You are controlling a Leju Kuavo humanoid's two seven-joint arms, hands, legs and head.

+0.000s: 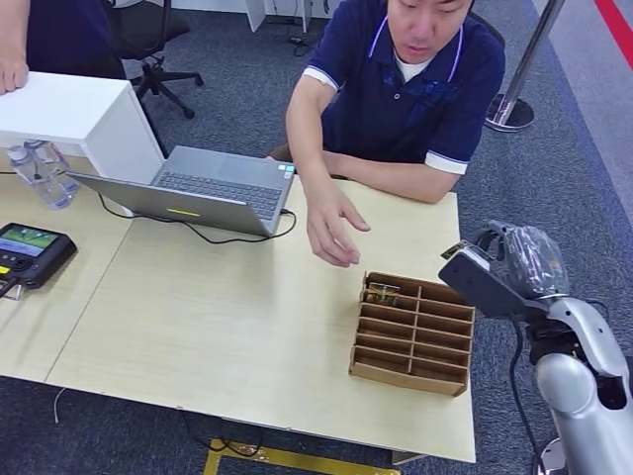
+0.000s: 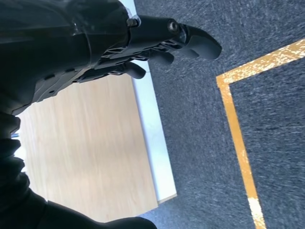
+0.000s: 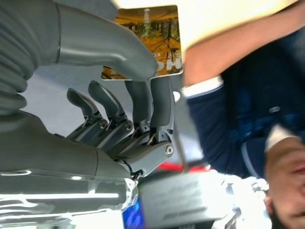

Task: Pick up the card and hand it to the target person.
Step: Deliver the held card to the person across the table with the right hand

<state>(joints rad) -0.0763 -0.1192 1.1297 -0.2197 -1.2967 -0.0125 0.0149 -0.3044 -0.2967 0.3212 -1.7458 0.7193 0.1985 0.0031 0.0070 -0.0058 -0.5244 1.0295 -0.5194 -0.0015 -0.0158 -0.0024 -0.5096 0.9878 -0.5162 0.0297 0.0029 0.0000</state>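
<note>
- Right robot hand (image 3: 137, 102) pinches the card (image 3: 158, 38) between thumb and fingers, right of the cardboard tray (image 1: 412, 333).
- Left robot hand (image 2: 158, 45): fingers apart, holding nothing.
- Person's hand (image 1: 332, 223) hovers over the surface (image 1: 224, 317).

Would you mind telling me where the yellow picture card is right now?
The yellow picture card is pinched in the robot's right hand, raised off the right end of the light wooden table, beyond the brown cardboard slotted tray.
</note>
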